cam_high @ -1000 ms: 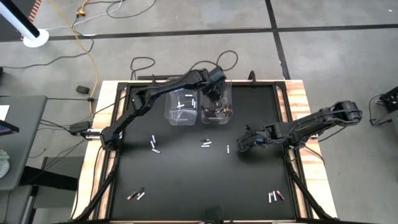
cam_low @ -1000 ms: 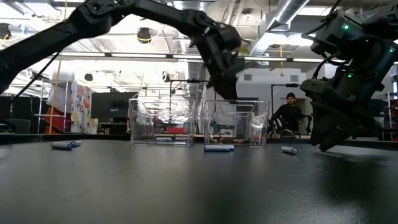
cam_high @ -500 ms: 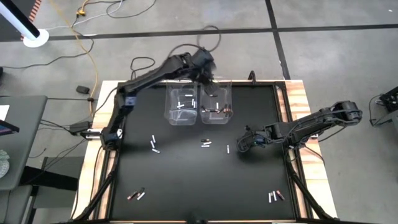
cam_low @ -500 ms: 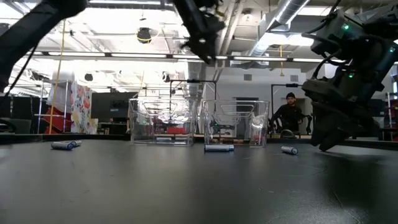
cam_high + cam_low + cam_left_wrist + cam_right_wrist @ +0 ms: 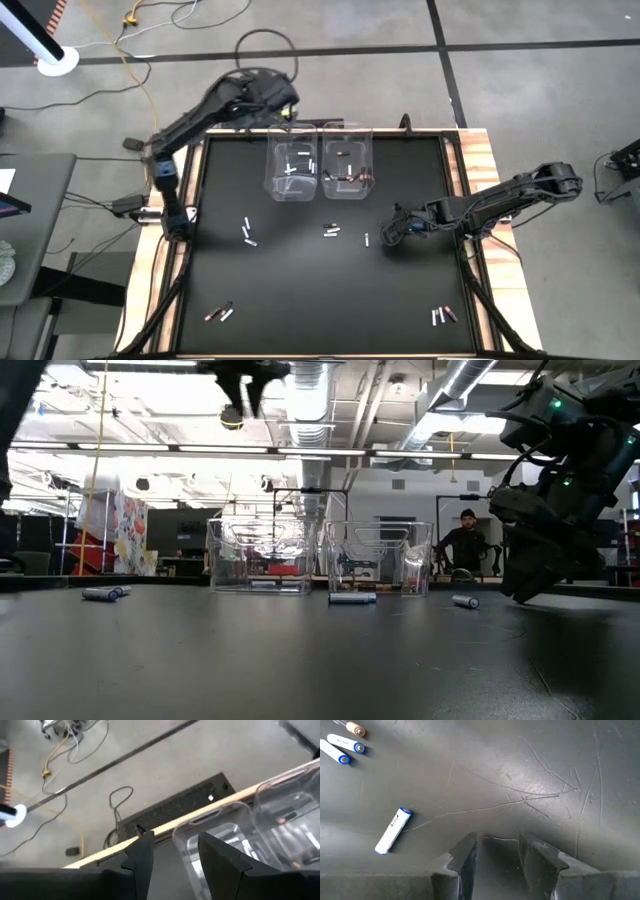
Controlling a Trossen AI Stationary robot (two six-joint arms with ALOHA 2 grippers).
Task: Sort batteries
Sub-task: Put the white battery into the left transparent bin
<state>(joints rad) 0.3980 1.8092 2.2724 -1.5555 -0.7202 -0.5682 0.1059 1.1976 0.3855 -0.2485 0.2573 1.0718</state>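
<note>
Two clear bins stand side by side at the table's far middle. The left bin (image 5: pixel 292 172) holds white batteries and the right bin (image 5: pixel 347 172) holds reddish-dark ones. Loose batteries lie on the black mat (image 5: pixel 300 280): a group of three, another group of three, a single one (image 5: pixel 367 239), and small groups near the front edge (image 5: pixel 218 313) (image 5: pixel 442 316). My left gripper (image 5: pixel 285 105) (image 5: pixel 172 852) hangs high over the far edge, left of the bins, open with nothing in it. My right gripper (image 5: pixel 388 232) (image 5: pixel 495 845) stands open low over the mat beside the single white battery (image 5: pixel 392 831).
The mat has a raised wooden frame (image 5: pixel 470 160) around it. Cables (image 5: pixel 250 45) lie on the floor beyond the far edge. A person (image 5: pixel 465 545) sits in the room behind the table. Wide bare mat lies between the bins and the front edge.
My left gripper has risen from over the right bin, swung up and toward the table's far left corner, and rolled as it went. It now hangs above the far edge beside the left bin. My right gripper has stayed in place.
</note>
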